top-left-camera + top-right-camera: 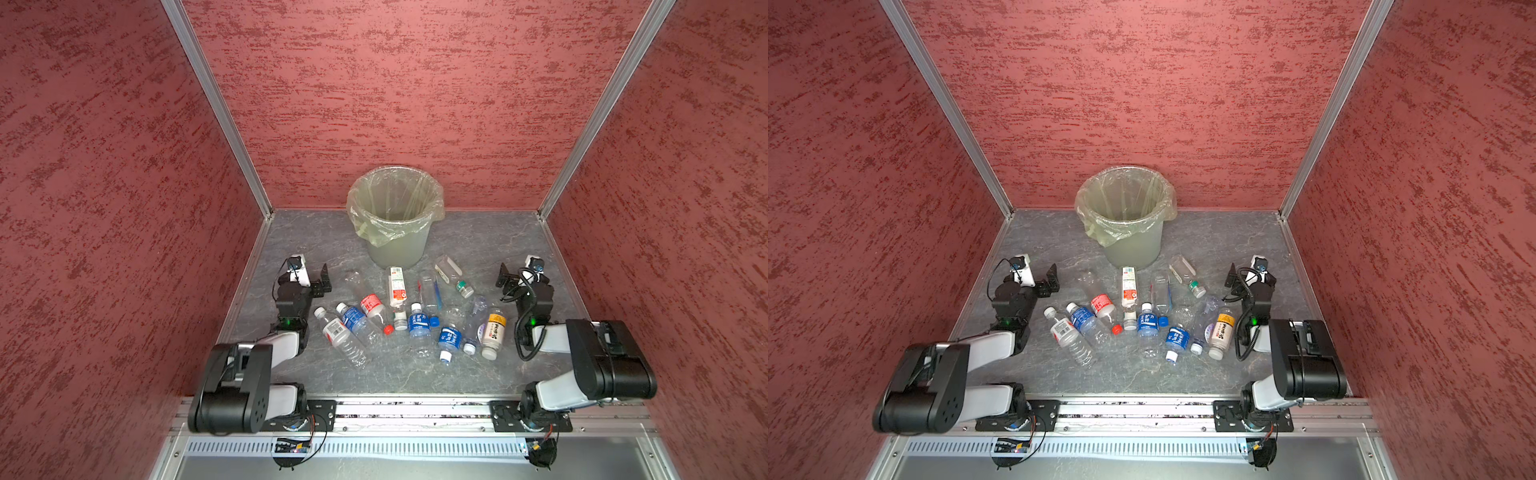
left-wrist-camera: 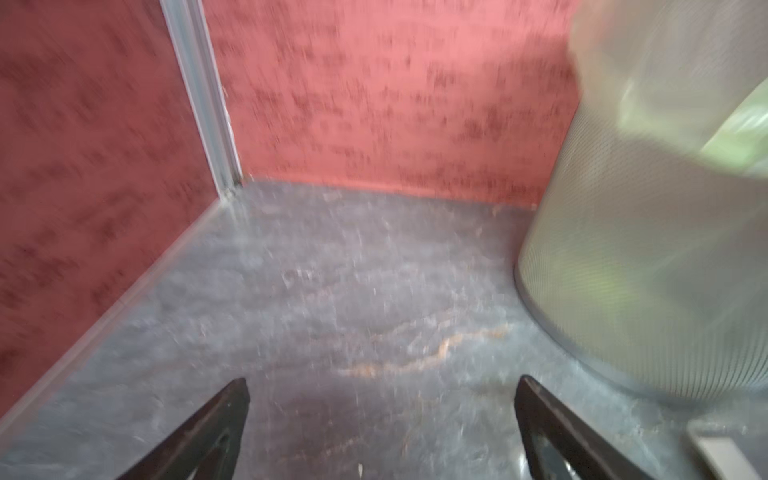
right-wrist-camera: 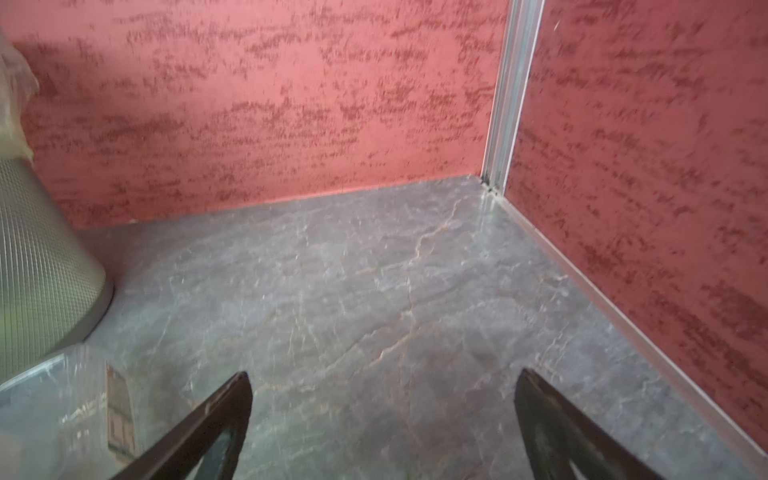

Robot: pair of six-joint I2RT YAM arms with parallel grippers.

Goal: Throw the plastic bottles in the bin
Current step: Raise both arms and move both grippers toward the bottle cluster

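Note:
The grey-green bin (image 1: pixel 395 249) (image 1: pixel 1133 249), lined with a yellowish bag, stands at the back middle of the grey floor. In front of it lie several plastic bottles in both top views, among them a white-labelled one (image 1: pixel 397 284), a blue-labelled one (image 1: pixel 419 326), a yellow-labelled one (image 1: pixel 494 330) and a clear green-capped one (image 1: pixel 453 274). My left gripper (image 1: pixel 325 279) (image 2: pixel 384 380) hangs open left of the pile, with only floor between its fingers. To the right of the pile my right gripper (image 1: pixel 505 277) (image 3: pixel 385 373) is open and empty, with a clear bottle (image 3: pixel 62 407) beside it.
Red textured walls close in the floor on three sides, with metal posts in the back corners (image 1: pixel 266 214) (image 1: pixel 540 214). The bin's wall (image 2: pixel 644 270) (image 3: pixel 37 257) shows at the edge of both wrist views. A metal rail (image 1: pixel 395 409) runs along the front.

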